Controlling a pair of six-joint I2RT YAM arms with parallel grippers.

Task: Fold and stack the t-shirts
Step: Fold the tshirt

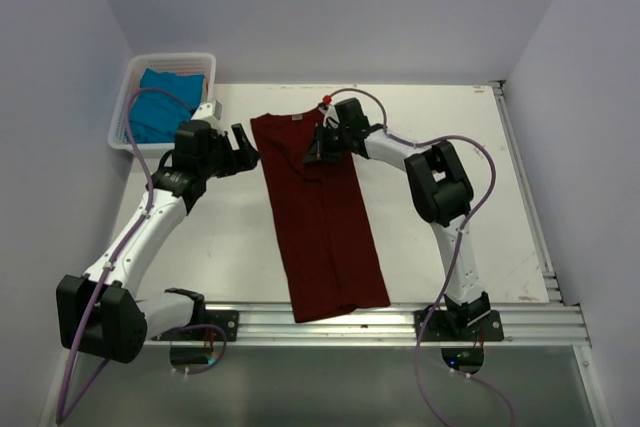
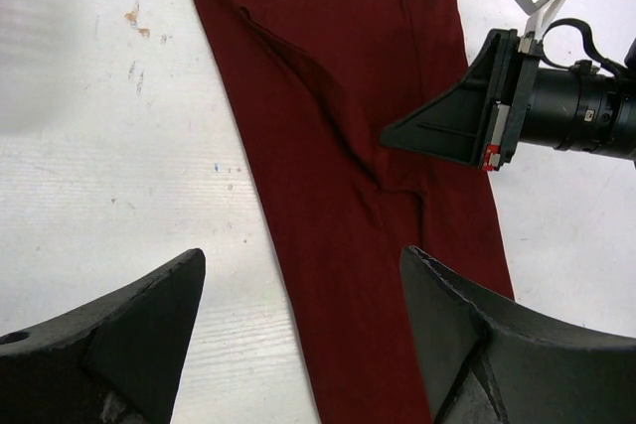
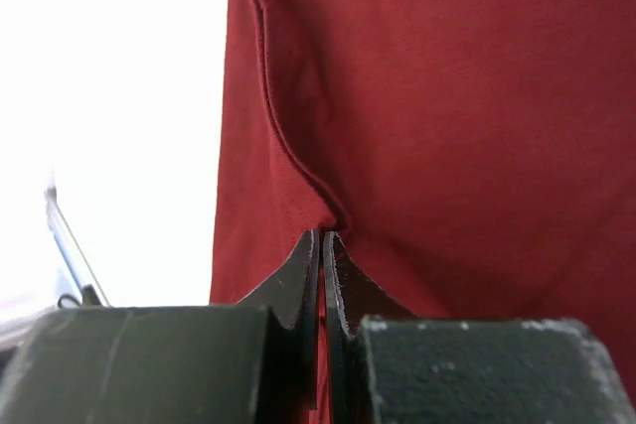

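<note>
A dark red t-shirt (image 1: 320, 217) lies folded lengthwise into a long strip down the middle of the table, collar end at the back. My right gripper (image 1: 313, 157) is shut on a pinch of its fabric near the upper middle; in the right wrist view the jaws (image 3: 323, 235) clamp a thin fold of the red t-shirt (image 3: 447, 96). My left gripper (image 1: 245, 150) is open and empty just left of the shirt's upper edge. In the left wrist view the red t-shirt (image 2: 358, 146) lies between and beyond its spread fingers (image 2: 149, 315), with the right gripper (image 2: 393, 136) on the cloth.
A white basket (image 1: 135, 72) at the back left corner holds a blue t-shirt (image 1: 165, 102). A metal rail (image 1: 400, 322) runs along the table's near edge. Grey walls close in the left, back and right sides.
</note>
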